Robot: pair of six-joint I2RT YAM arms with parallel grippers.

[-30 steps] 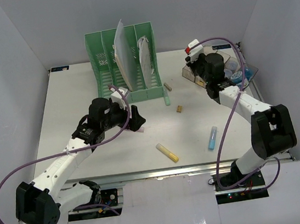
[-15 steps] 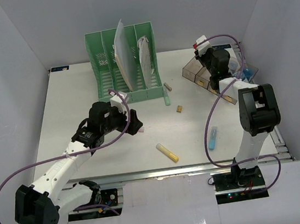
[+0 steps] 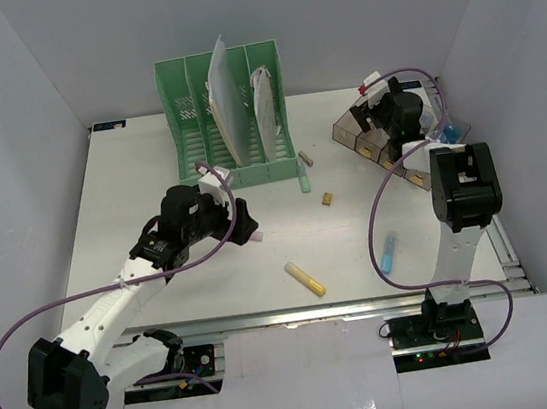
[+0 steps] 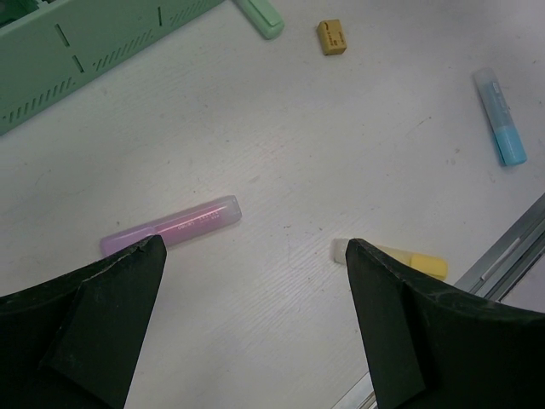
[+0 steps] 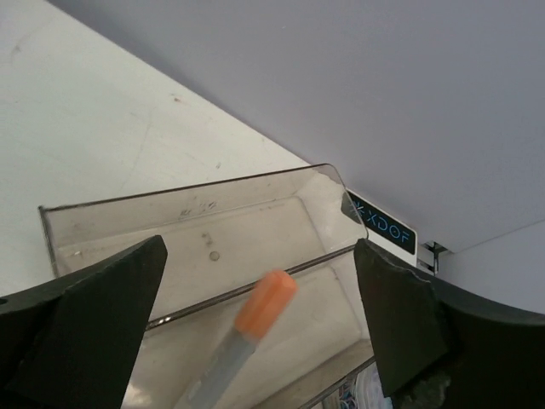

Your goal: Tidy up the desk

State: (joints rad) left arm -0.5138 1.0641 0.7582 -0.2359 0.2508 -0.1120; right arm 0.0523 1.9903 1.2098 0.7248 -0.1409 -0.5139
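Obs.: left gripper (image 4: 255, 247) jaws wide apart, nothing in them, hovering over the desk (image 4: 358, 162) just left of its middle. A pink tube (image 4: 170, 228) lies just beyond the left fingertip and a yellow marker (image 4: 400, 258) just beside the right one; neither is touched. The right gripper (image 5: 258, 249) also has its jaws wide apart, above the clear tray (image 5: 183, 209) at the far right corner. An orange-capped pen (image 5: 255, 317) stands tilted between them and touches neither finger, so it is loose, not gripped. Farther out on the desk: tan block (image 4: 331, 37) near the middle, blue tube (image 3: 388, 251) toward the near edge on the right, green file rack (image 3: 187, 125) with papers (image 3: 221, 90) at the far edge. Handling (judgement): the desk itself is rigid, heavy and fixed, with a smooth white top. It offers nothing to grasp and needs no moving. The work is on the loose pieces, which look light, hard and round, so likely to roll or skid on this surface. Take each across the barrel at mid-length, fingers square to its axis. Unclear: the pen's lower end is cut off at the bottom of the right wrist view, so I cannot tell whether it rests on the tray floor. In the top view the right fingers are hidden behind the wrist, and the tray's right-hand contents are only a blue blur.
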